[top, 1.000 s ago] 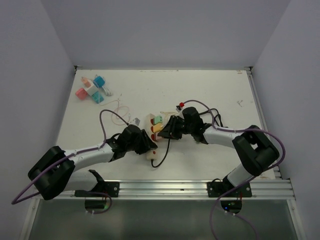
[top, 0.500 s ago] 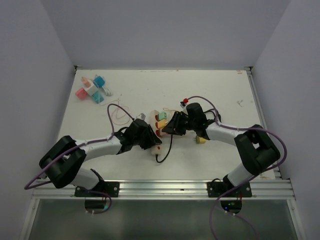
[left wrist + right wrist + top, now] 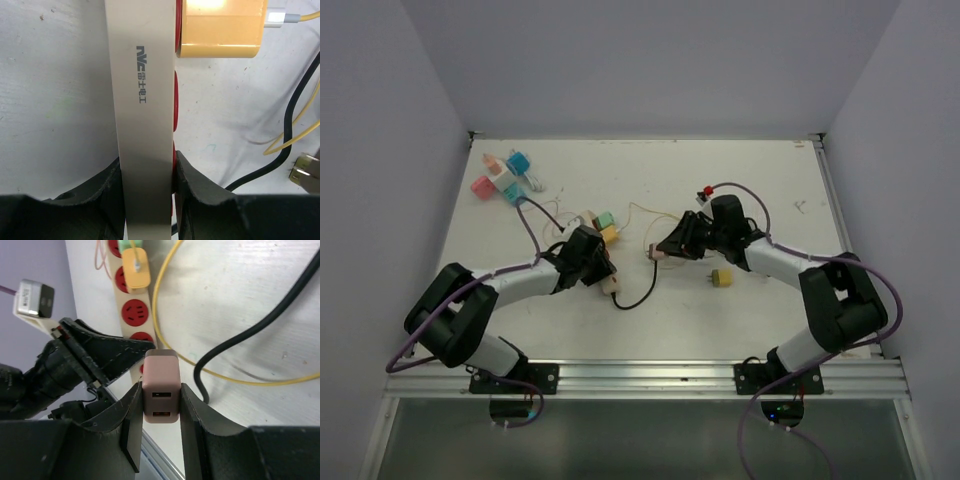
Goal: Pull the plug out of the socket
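Observation:
My left gripper (image 3: 590, 262) (image 3: 147, 172) is shut on the cream socket strip (image 3: 611, 283) (image 3: 142, 100), gripping its broad faces. The strip's red sockets (image 3: 131, 307) still carry a yellow plug (image 3: 610, 234) (image 3: 220, 25) (image 3: 135, 265) and a green plug (image 3: 604, 219). A pink plug (image 3: 658, 253) (image 3: 160, 390) with two USB ports sits clamped between the fingers of my right gripper (image 3: 662, 250) (image 3: 160, 400), which is shut on it. The pink plug hangs free of the strip, a short way to its right.
Another yellow plug (image 3: 721, 277) lies loose on the table under my right arm. The strip's black cable (image 3: 638, 298) (image 3: 300, 95) (image 3: 250, 335) and a thin yellow wire (image 3: 645, 212) (image 3: 165, 305) loop between the grippers. Several coloured plugs (image 3: 502, 178) sit at the back left.
The pink plug has come out of the strip and moved right with my right gripper. My left gripper has drawn the strip left and away. A yellow plug now lies loose on the table.

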